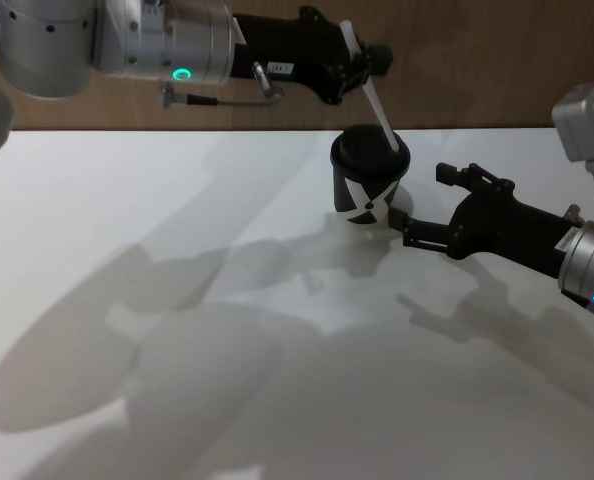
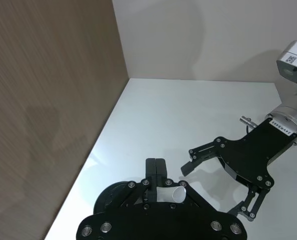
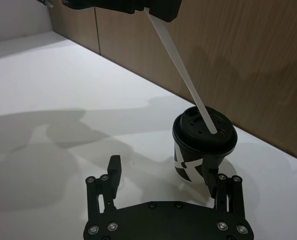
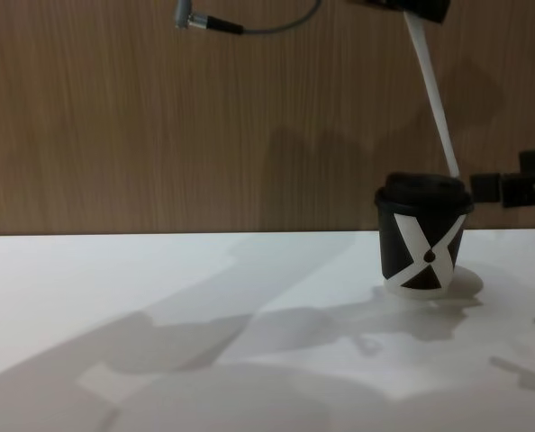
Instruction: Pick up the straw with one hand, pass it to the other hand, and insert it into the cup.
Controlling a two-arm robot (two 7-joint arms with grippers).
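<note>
**A:** Where is the straw?

**B:** The white straw (image 1: 369,92) is clamped in the jaws of the left gripper (image 1: 362,62), which hangs above the far side of the white table (image 1: 177,300), in front of the wood-grain wall (image 4: 159,117). The straw slants down and to the right, and its lower tip meets the domed lid of the black cup (image 1: 368,182).

**A:** Is the tip inside the lid?

**B:** In the right wrist view the straw (image 3: 181,75) ends at the lid top of the cup (image 3: 203,142); how deep it goes, I cannot tell.

**A:** And the cup itself?

**B:** Upright on the table, toward the far right, its white X pattern facing the chest camera (image 4: 425,247).

**A:** The right gripper?

**B:** The right gripper (image 1: 427,205) sits low, just right of the cup, jaws apart and holding nothing. In its wrist view one finger (image 3: 210,175) lies close beside the cup wall, the other well clear.
</note>
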